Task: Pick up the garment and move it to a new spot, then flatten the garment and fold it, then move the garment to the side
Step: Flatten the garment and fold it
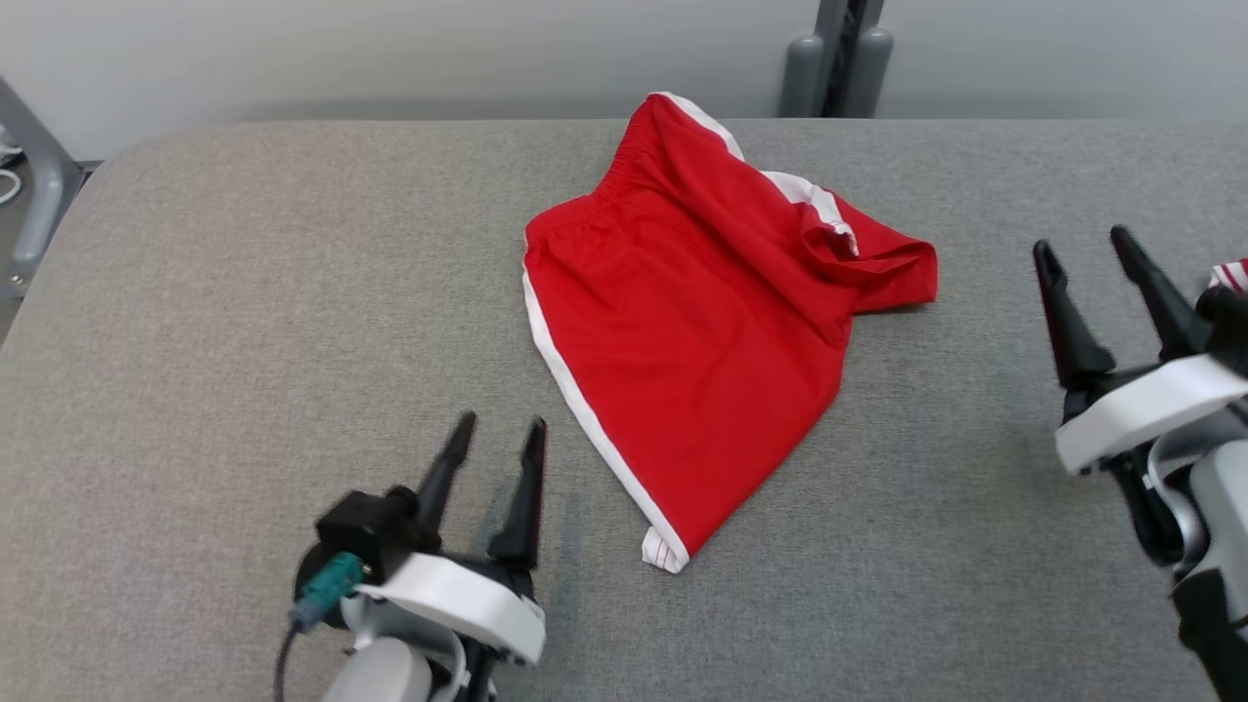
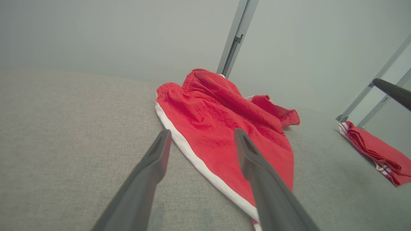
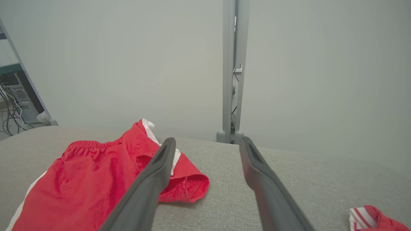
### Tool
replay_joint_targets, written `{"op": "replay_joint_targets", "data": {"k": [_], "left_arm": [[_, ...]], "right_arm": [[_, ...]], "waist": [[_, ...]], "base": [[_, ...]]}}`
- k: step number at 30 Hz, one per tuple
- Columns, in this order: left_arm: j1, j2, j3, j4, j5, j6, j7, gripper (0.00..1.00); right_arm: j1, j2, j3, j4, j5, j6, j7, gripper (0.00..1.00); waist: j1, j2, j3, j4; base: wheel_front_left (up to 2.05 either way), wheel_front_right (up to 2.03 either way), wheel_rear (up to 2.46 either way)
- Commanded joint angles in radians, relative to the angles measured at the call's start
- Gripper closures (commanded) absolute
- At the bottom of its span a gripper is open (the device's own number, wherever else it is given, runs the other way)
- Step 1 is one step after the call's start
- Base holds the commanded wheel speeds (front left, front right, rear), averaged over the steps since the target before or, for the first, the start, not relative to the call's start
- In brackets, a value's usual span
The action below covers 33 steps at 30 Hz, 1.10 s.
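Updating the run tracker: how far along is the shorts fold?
Done: nothing clearly. The red shorts lie rumpled, partly bunched over, on the grey table. In hand: nothing; left pincer and right pincer are both open, clear of the cloth. Left: flatten, fold, move aside.

Broad grey woven-fabric tabletop (image 1: 244, 322), padded look, far left corner rounded. Behind it is a plain pale grey wall (image 1: 439, 49), unmarked. A grey metal upright post (image 1: 837, 39) stands just past the far edge, between two rounded grey caps (image 3: 220, 136) at its base. Slanted grey metal frame leg (image 1: 34, 185) at the far left. Right wrist view: dark shelf with a computer box and loose cables (image 3: 14, 96) in the left corner. Two slanted grey metal struts (image 2: 369, 96) beyond the tabletop's right side. Light even, diffuse; shadows soft.
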Motion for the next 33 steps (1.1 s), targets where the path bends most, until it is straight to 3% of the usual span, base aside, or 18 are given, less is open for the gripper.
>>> {"op": "replay_joint_targets", "data": {"k": [1, 8, 16, 33], "left_arm": [[0.013, 0.004, -0.020, 0.025, -0.007, -0.015, -0.004, 0.00], [-0.007, 0.004, -0.161, 0.151, -0.014, -0.063, 0.071, 0.00], [-0.010, 0.021, -0.277, 0.149, 0.003, -0.118, 0.145, 0.00], [-0.089, 0.013, -0.342, 0.277, 0.055, -0.052, 0.159, 0.00]], "right_arm": [[0.032, 0.017, -0.020, -0.020, -0.021, 0.000, -0.004, 0.00], [0.118, 0.083, -0.100, -0.079, -0.104, 0.000, -0.004, 0.00], [0.142, 0.117, -0.146, -0.107, -0.135, 0.000, 0.011, 0.00], [0.122, 0.127, -0.171, -0.140, -0.161, 0.000, 0.030, 0.00]], "waist": [[0.0000, 0.0000, -0.007, -0.013], [0.0000, 0.0000, -0.006, -0.040], [0.0000, 0.0000, 0.001, -0.062], [0.0000, 0.0000, 0.044, -0.113]], "base": [[0.00, 0.00, 0.00], [0.00, 0.00, 0.00], [0.00, 0.00, 0.00], [0.00, 0.00, 0.00]]}}
